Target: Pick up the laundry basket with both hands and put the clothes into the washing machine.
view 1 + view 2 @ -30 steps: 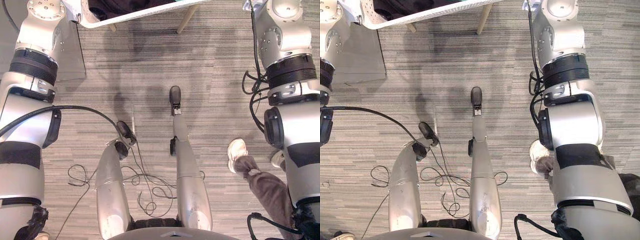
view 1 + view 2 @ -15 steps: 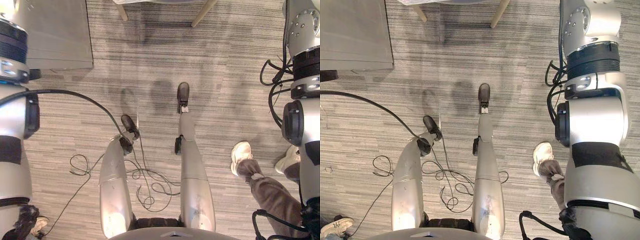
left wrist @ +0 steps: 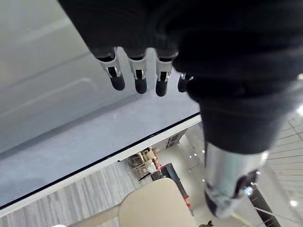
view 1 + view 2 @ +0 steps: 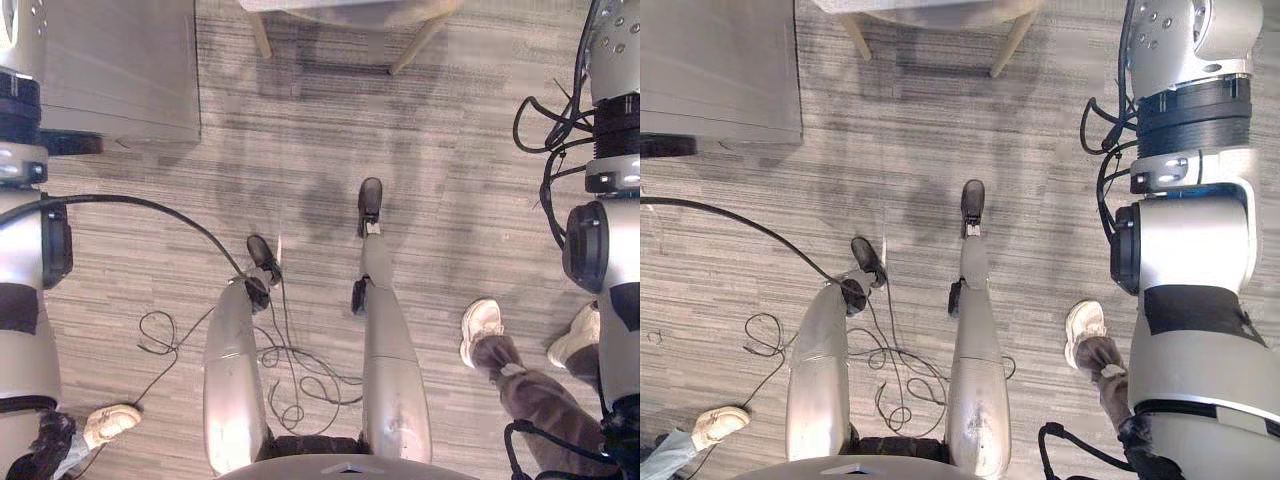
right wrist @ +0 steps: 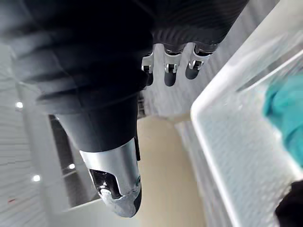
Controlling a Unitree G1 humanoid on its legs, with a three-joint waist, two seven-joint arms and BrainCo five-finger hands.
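The white laundry basket (image 5: pixel 222 142) shows in the right wrist view, with a teal cloth (image 5: pixel 284 104) and a dark cloth (image 5: pixel 291 208) lying in it. My right hand (image 5: pixel 170 71) hovers just off the basket's rim, its fingers straight, its thumb apart, holding nothing. In the left wrist view my left hand (image 3: pixel 137 75) has its fingers straight too, and it is empty. It stands in front of a pale grey panel (image 3: pixel 57 109) with a dark edge.
A grey washing machine (image 4: pixel 110 70) stands on the carpet at the far left. Two wooden legs (image 4: pixel 415 45) of a chair stand ahead. A person's white shoe (image 4: pixel 482 325) is at the right, another shoe (image 4: pixel 110 422) at the lower left.
The basket has moved, so its edge at the top has left the eye views. A person's shoe has come in at the lower left.
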